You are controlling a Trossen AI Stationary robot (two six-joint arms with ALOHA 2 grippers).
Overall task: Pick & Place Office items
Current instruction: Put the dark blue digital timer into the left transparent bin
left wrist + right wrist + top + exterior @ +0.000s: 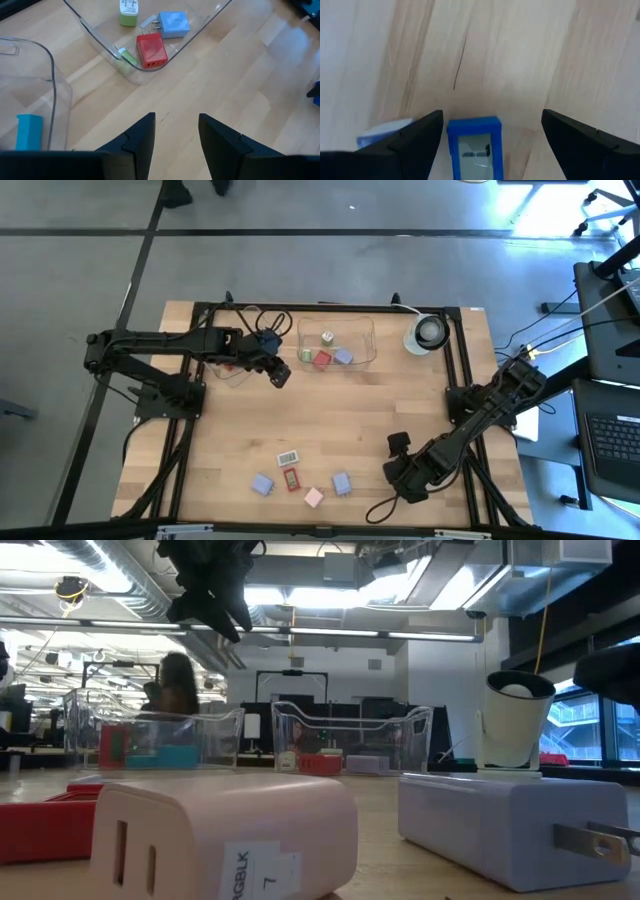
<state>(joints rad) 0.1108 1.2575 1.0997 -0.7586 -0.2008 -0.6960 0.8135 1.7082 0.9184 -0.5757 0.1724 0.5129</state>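
Item: blue block (474,145), small, rigid, light, smooth-sided, near-right on table (400,395). Your right gripper (490,135) stands released around it; pinch its flat sides. Left gripper (175,130) part-open, empty.

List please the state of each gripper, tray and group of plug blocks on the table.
Left gripper: open, empty, above bare wood near the trays.
Right gripper: open wide, a blue block between its fingers, not gripped.
Clear tray: holds green, red and blue blocks.
Second clear tray: holds a teal block.
Front blocks: lying loose on the table.
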